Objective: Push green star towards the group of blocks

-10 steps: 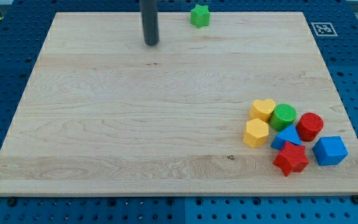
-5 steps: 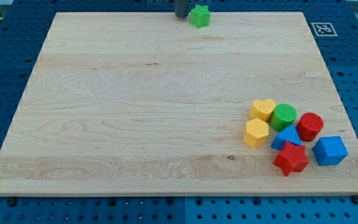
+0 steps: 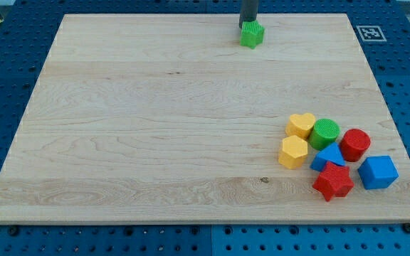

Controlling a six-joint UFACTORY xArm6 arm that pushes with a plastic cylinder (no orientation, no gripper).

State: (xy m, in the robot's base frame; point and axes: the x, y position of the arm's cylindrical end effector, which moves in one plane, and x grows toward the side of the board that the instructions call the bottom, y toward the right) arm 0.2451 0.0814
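Green star [image 3: 251, 34] sits near the view's top edge of a pale wooden board [image 3: 155, 135], a little to the view's right of the board's middle line. A dark rod comes down from the view's top, and my tip [image 3: 248, 27] is right against the star's upper-left side, touching it or very nearly so. The arm has no hand or claw to open or close; it ends only in this plain rod, which holds nothing.

A group of seven blocks lies well apart from the star, in the board's lower-right corner as viewed. At the group's upper left is a yellow heart [image 3: 301, 125]. Just below it is a yellow hexagon [image 3: 293, 152]. To the right of the heart is a green cylinder [image 3: 325, 133], and to the right of that a red cylinder [image 3: 355, 144]. A blue triangle-like block [image 3: 327, 156] is wedged in the middle of the group, below the green cylinder. A red star [image 3: 332, 181] lies at the group's bottom, touching the blue block above it. A blue cube [image 3: 378, 172] is at the far right of the group, just beside the red star.

The board rests on a blue perforated table [image 3: 6, 85]. A small black-and-white square marker [image 3: 369, 33] is on the table by the board's upper-right corner.
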